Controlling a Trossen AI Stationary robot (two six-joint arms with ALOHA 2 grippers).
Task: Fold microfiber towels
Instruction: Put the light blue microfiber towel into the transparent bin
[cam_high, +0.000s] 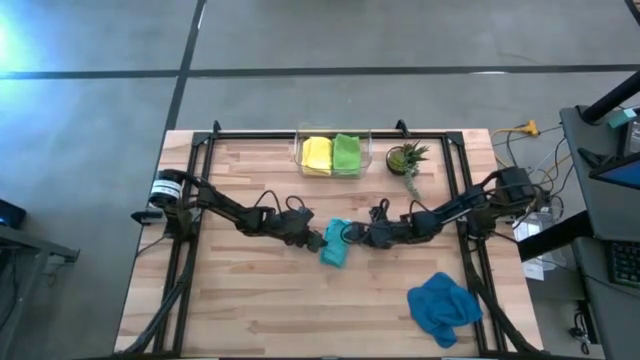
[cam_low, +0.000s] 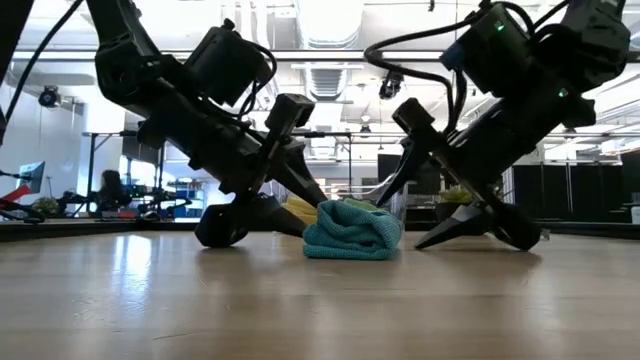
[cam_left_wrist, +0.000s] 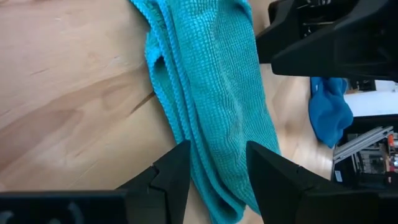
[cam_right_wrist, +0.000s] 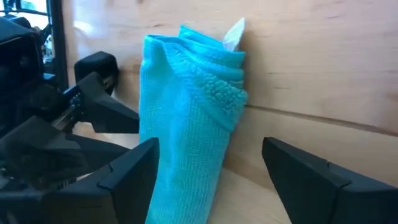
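Observation:
The teal towel (cam_high: 335, 244) lies on the table's middle, folded into a narrow bundle of several layers; it also shows in the low view (cam_low: 352, 230). My left gripper (cam_high: 316, 239) is at the towel's left side, and in the left wrist view (cam_left_wrist: 217, 149) its fingers stand on either side of one end of the bundle. My right gripper (cam_high: 356, 236) is partly open at the towel's right side, straddling the bundle (cam_right_wrist: 186, 112). The blue towel (cam_high: 443, 305) lies crumpled at the near right. The yellow towel (cam_high: 316, 154) and lime green towel (cam_high: 346, 153) lie folded in a clear bin. My left gripper has its fingers (cam_left_wrist: 177, 171) low over the table on either side of the teal bundle's end (cam_left_wrist: 217, 186). The cloth fills the gap between them. Whether they press on it, I cannot tell. The towel lies bundled on the table.
The clear bin (cam_high: 366, 150) stands at the far middle, with a small potted plant (cam_high: 406, 160) to its right. A black frame (cam_high: 196, 190) runs along the table's left, right and far sides. Bare wood lies at the near left.

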